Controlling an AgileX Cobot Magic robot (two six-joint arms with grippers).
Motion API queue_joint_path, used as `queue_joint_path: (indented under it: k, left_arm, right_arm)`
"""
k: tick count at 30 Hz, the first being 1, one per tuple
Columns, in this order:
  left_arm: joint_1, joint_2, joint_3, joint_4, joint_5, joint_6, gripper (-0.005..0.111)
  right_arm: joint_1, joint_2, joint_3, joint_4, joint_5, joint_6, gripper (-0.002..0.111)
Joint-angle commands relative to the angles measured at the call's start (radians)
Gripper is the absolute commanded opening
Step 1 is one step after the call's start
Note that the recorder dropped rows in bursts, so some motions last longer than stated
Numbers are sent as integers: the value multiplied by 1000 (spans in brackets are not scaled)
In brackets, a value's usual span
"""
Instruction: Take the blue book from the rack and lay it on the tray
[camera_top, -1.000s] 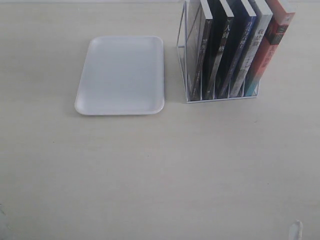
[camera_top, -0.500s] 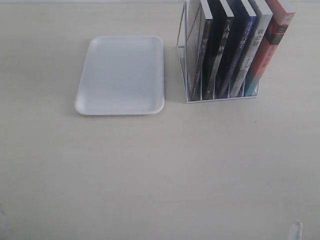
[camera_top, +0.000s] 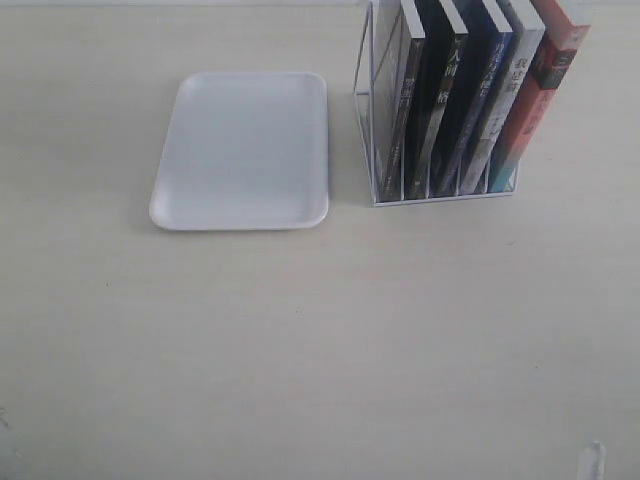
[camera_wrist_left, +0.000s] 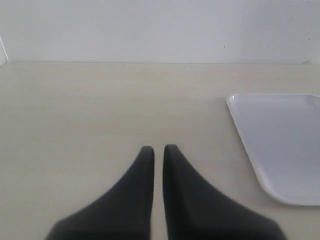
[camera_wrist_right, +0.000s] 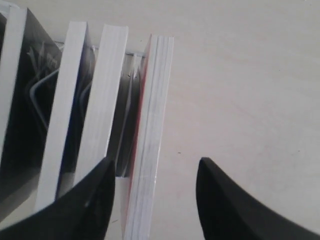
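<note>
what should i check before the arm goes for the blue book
1. Tray free of clutter: ok.
2. Right pincer open: ok.
3. Right pincer centred on the blue book: not ok; in the right wrist view the red-orange book shows between its fingers.
4. Left pincer off the tray: ok, shut, beside it.
5. Blue book loose in the rack: cannot tell.

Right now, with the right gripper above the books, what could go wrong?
1. The open right gripper frames the red-orange-spined book, not the blue book two slots over; closing here would grab the wrong one.
2. The books lean close together in the white wire rack, so pulling one may drag neighbours or tip the rack.
</note>
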Motion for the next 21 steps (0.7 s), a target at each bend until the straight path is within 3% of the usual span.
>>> queue_joint_path:
  k: [1, 21]
  left_arm:
    - [-8, -2, 4, 2, -6, 2, 6]
    - [-8, -2, 4, 2, -6, 2, 6]
  right_arm:
    - [-3, -3, 41, -53, 0, 5, 48]
    - [-3, -3, 52, 5, 0, 5, 47]
